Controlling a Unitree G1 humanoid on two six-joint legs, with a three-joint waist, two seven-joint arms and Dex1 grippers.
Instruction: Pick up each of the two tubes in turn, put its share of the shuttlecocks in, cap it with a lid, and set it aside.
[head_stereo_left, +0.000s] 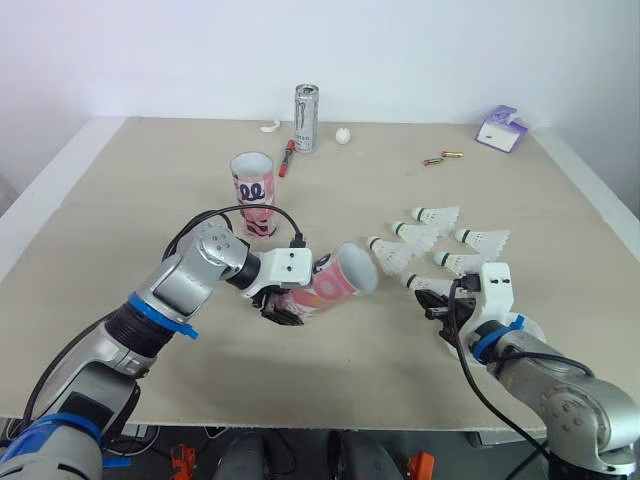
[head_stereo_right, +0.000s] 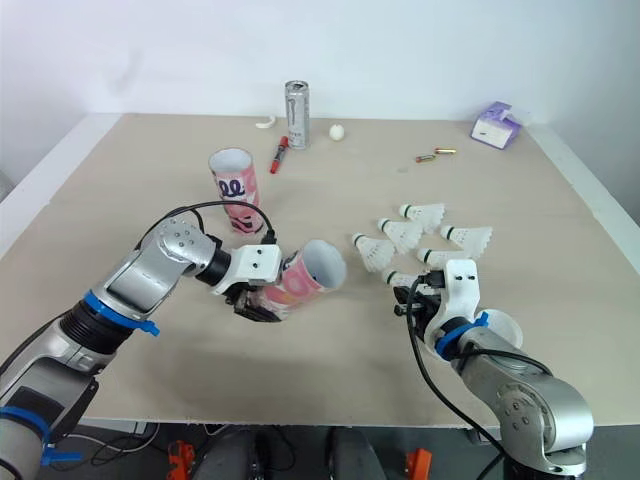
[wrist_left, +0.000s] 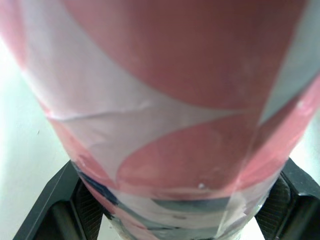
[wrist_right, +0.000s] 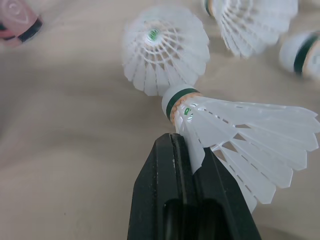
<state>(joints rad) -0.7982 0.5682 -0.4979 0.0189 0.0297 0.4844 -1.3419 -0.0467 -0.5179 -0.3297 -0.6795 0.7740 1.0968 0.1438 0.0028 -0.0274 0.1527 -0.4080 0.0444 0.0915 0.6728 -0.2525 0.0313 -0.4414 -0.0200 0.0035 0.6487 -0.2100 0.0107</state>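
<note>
Pink card is what you hold: your left pincer (head_stereo_left: 280, 305) is clamped round the lower body of one tube (head_stereo_left: 335, 280), tipped nearly on its side, open mouth turned right toward the shuttlecocks (head_stereo_left: 420, 235); no shuttlecock shows in that mouth, so I judge filling has barely begun. Your right pincer (wrist_right: 182, 142) is closed tight, pinching the feather skirt of the nearest shuttlecock (wrist_right: 240, 130), which lies at the near edge of the group, just right of the tube's mouth; the others lie loose on the counter (head_stereo_left: 120, 200) beyond it. The second tube (head_stereo_left: 253, 192) stands upright and uncapped farther back, left of centre, close behind your left wrist; what it holds you cannot tell. A white round thing (head_stereo_right: 500, 330) beside your right wrist may be a lid; it is too hidden to say. Left to do, as I read it: both loads, both caps, both set aside.
</note>
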